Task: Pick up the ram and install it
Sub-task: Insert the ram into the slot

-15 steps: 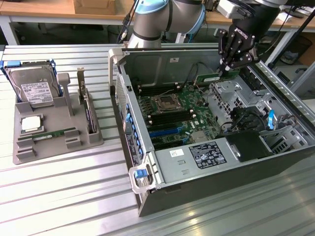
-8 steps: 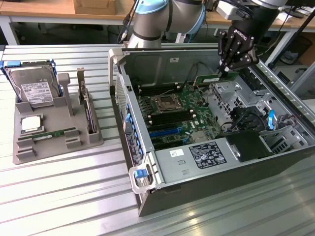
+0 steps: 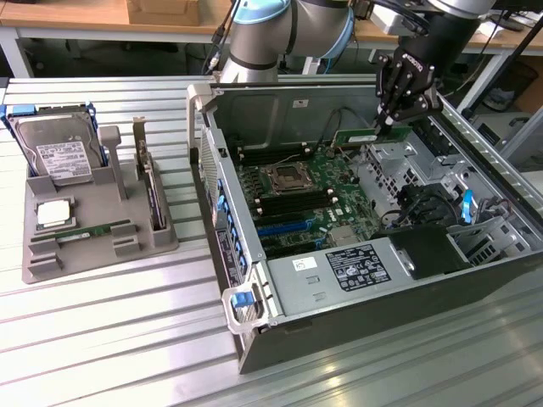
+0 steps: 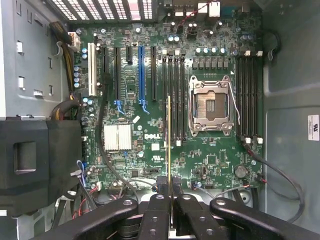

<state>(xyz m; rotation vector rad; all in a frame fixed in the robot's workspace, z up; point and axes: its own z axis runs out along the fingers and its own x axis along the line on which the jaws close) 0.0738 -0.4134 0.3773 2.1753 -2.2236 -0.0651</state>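
Note:
My gripper point(image 3: 388, 121) hangs over the back right part of the open computer case point(image 3: 254, 254), shut on the ram point(image 3: 356, 136), a thin green stick that juts toward the exterior view's left. In the wrist view the ram point(image 4: 168, 135) appears edge-on between the black fingers point(image 4: 156, 210), held above the motherboard point(image 4: 150, 150) and lined up over the long memory slots point(image 4: 175, 95) beside the processor socket point(image 4: 210, 107). A second green stick like it point(image 3: 89, 231) lies in the grey tray point(image 3: 42, 263) on the exterior view's left.
The tray also holds a hard drive point(image 3: 55, 153), a square silver processor point(image 3: 53, 212) and an upright expansion card point(image 3: 153, 191). Inside the case are black cables point(image 4: 105, 160), a black shroud point(image 4: 40, 165), a drive cage point(image 3: 399, 157) and more memory slots point(image 4: 248, 95).

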